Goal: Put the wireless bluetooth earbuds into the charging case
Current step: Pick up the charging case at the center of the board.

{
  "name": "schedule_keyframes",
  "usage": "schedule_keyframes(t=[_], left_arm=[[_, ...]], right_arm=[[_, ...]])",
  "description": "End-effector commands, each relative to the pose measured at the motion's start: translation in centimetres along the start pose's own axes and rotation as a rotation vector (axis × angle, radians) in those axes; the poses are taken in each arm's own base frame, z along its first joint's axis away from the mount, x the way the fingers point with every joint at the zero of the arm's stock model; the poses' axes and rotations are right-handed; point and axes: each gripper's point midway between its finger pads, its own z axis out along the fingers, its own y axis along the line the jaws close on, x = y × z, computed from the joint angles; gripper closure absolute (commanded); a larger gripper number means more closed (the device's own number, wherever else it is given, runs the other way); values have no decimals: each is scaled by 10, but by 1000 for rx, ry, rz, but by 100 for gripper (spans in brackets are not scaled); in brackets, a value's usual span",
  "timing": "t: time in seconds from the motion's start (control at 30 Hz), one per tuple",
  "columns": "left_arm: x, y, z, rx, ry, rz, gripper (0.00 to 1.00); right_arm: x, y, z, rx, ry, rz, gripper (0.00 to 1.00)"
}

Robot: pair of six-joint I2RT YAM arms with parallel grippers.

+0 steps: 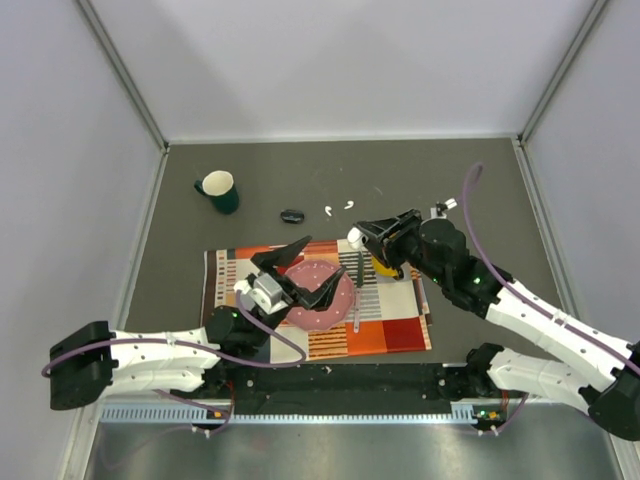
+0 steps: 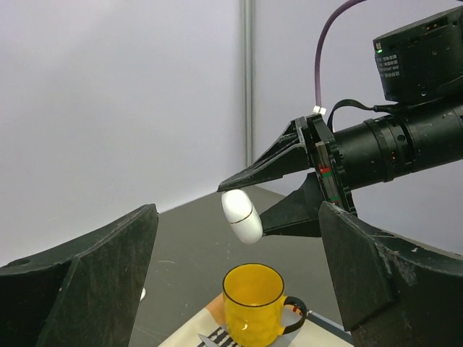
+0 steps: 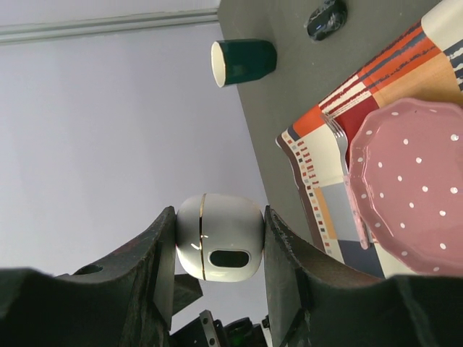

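Dark grey table; on it, far left, an upright green mug; toward the middle a black oval object; just right of it two earbuds, slightly apart; nearer, a striped cloth.

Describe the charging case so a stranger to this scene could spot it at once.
Find the striped placemat; over its far right corner, above a yellow mug, hangs the right tool. The charging case is the rounded white box pinched in it. Unlike the two tiny white earbuds lying on the table beyond, it is airborne and bears a dark oval mark.
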Motion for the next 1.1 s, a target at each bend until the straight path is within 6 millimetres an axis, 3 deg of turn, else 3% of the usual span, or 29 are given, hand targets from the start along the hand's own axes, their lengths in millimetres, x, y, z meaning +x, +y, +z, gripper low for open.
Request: schedule_keyframes(t=[0.0, 0.2, 0.33, 0.53, 0.77, 1.0, 1.07], left_arm=[[-26, -5, 2, 35, -92, -26, 2], [-29, -10, 5, 58, -76, -52, 2], [-17, -13, 5, 62, -64, -43, 5], [-19, -14, 4, 63, -95, -63, 5], [-16, -12, 6, 54, -85, -29, 5], [-7, -25, 16, 88, -64, -44, 5], [-15, -23, 21, 65, -105, -79, 9]], right_arm=[[-12, 26, -12, -71, -67, -24, 100], [-21, 32, -19, -87, -109, -18, 100], [-14, 27, -15, -71, -71, -2, 100], [7, 25, -8, -64, 27, 7, 100], [4, 25, -12, -87, 13, 39, 100], [12, 34, -13, -127, 58, 56, 100], [15, 39, -16, -144, 76, 60, 100]])
